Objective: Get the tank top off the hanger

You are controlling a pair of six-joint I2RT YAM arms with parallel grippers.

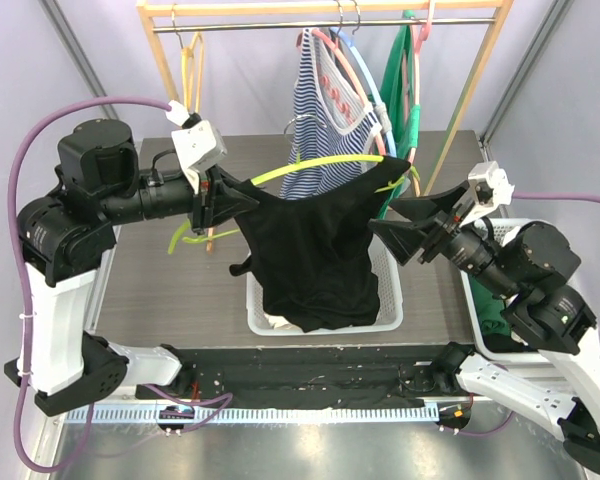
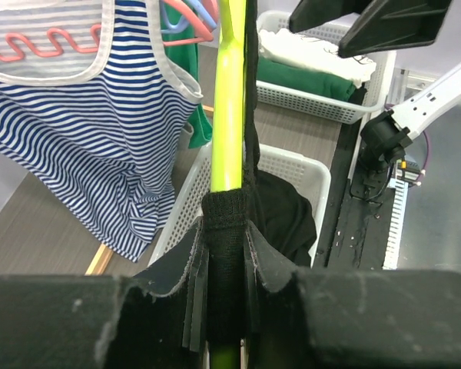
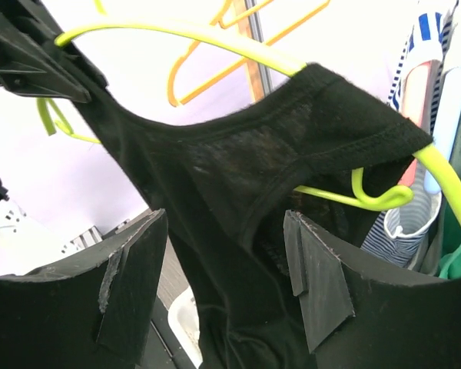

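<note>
A black tank top (image 1: 315, 250) hangs on a lime-green hanger (image 1: 310, 165) held in the air above a white basket (image 1: 390, 300). My left gripper (image 1: 223, 205) is shut on the hanger's left end together with the top's strap. In the left wrist view the strap (image 2: 227, 223) and green hanger arm (image 2: 229, 100) run out from between its closed fingers (image 2: 177, 269). My right gripper (image 1: 383, 215) is open at the top's right side. In the right wrist view its gripper (image 3: 224, 231) straddles the black fabric (image 3: 230, 177) below the right strap, without pinching it. The hanger (image 3: 177, 34) arcs above.
A wooden clothes rack (image 1: 320, 10) stands behind with a blue-striped tank top (image 1: 325, 110), a green garment (image 1: 400, 80) and yellow hangers (image 1: 190, 70). A second white basket (image 1: 480, 330) with green clothes sits at the right, under my right arm.
</note>
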